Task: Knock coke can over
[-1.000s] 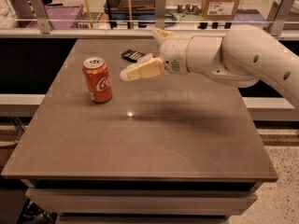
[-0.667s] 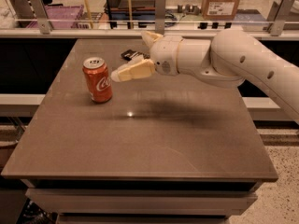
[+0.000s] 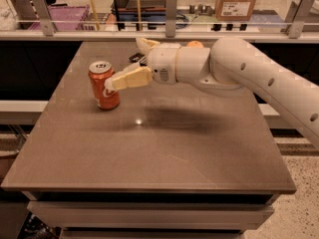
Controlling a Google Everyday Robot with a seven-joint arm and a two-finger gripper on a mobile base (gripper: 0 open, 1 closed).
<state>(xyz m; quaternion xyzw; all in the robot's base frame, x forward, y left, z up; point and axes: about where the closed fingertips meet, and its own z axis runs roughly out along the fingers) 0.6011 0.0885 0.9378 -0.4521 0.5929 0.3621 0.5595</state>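
Note:
The coke can (image 3: 101, 89) is a red-orange can with a silver top. It stands upright on the left part of the brown table (image 3: 149, 148). My gripper (image 3: 124, 63) reaches in from the right at can height, open and empty. Its lower cream finger (image 3: 130, 78) points left, and its tip passes in front of the can's right side. The other finger (image 3: 145, 44) sticks up and back, away from the can.
A round orange fruit (image 3: 194, 44) shows just behind my wrist. A flat black packet (image 3: 137, 59) lies mostly hidden behind the gripper. A rail with metal posts (image 3: 171, 9) runs along the table's far side. The floor lies lower to the right.
My gripper has moved left across the table toward the can. Its lower fingertip now passes in front of the can's side. The can still stands in the same spot.

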